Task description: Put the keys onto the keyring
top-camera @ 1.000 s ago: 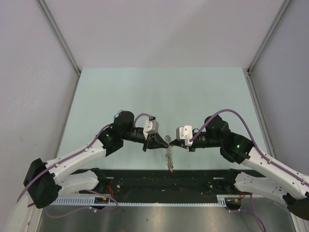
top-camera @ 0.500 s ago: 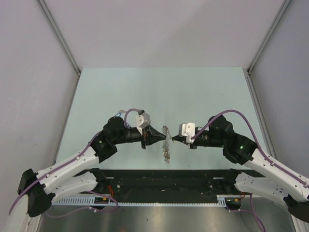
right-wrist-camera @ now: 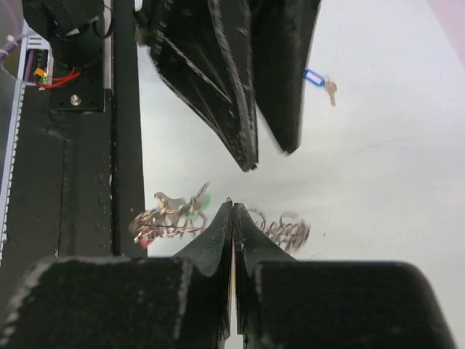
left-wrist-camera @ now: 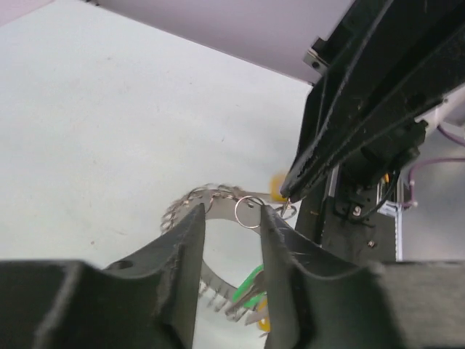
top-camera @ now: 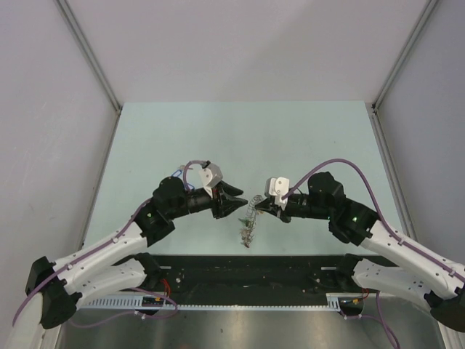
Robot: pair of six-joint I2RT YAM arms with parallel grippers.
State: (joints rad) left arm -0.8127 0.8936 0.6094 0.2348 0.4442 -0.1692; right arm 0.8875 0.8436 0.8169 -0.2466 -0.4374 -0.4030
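From overhead, both arms reached inward over the pale green bench (top-camera: 240, 138), and their tips met near its near-centre.

**Right end effector.** The right end effector (top-camera: 257, 206) had its two fingers pressed flat together, with no gap visible between them in the right wrist view (right-wrist-camera: 232, 209). The fingers pinched the keyring (top-camera: 248, 224) at its upper edge. The ring hung downward from that point as a narrow grey cluster, seen edge-on from above, and trailed toward the arm bases. In the right wrist view, the key-laden ring (right-wrist-camera: 171, 218) spread to both sides of the closed tips. A green tag (right-wrist-camera: 205, 200) showed among the keys.

**Left end effector.** The left end effector (top-camera: 243, 204) stood just beside the ring with its fingers spread apart. In the left wrist view, the two black fingers (left-wrist-camera: 185, 262) framed an open gap (left-wrist-camera: 231, 214). The top arc of the keyring (left-wrist-camera: 211, 196) and one small split ring (left-wrist-camera: 249, 212) were visible through this gap. Neither finger was clearly touching the metal. The closed tip of the right end effector (left-wrist-camera: 289, 195) met the ring just past the gap, beside a yellow tag (left-wrist-camera: 277, 186). A green tag (left-wrist-camera: 251, 280) hung lower down.

**Loose key.** One blue-tagged key (right-wrist-camera: 312, 76) lay flat on the bench beyond the spread left fingers (right-wrist-camera: 270, 156), well apart from the ring. It was gripped by neither arm.
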